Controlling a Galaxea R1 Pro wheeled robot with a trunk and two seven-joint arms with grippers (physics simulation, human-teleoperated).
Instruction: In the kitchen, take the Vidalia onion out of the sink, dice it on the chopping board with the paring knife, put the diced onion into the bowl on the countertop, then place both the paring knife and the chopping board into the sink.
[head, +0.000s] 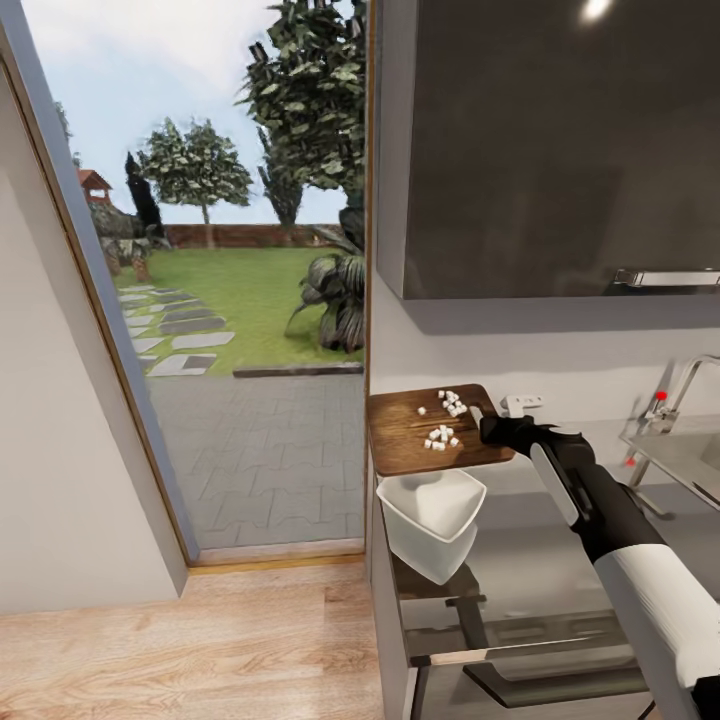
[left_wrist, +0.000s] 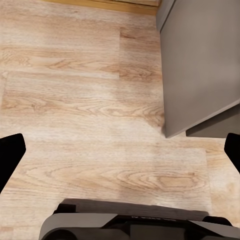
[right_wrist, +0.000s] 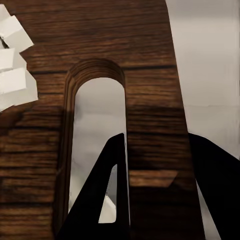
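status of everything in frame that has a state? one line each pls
chopping board: held about level just behind the bowl, right gripper's fingers at its handle-slot end
diced onion: on the board, two loose clusters, none in the bowl yet
bowl: tilted at the countertop's end, looks empty
right gripper: shut on the board edge beside the slot
left gripper: open, above the wood floor
tap: no water visible

The worktop (head: 540, 560) is seen bearing the white bowl (head: 432, 520); the chopping board (head: 432, 430) is held just behind the bowl.
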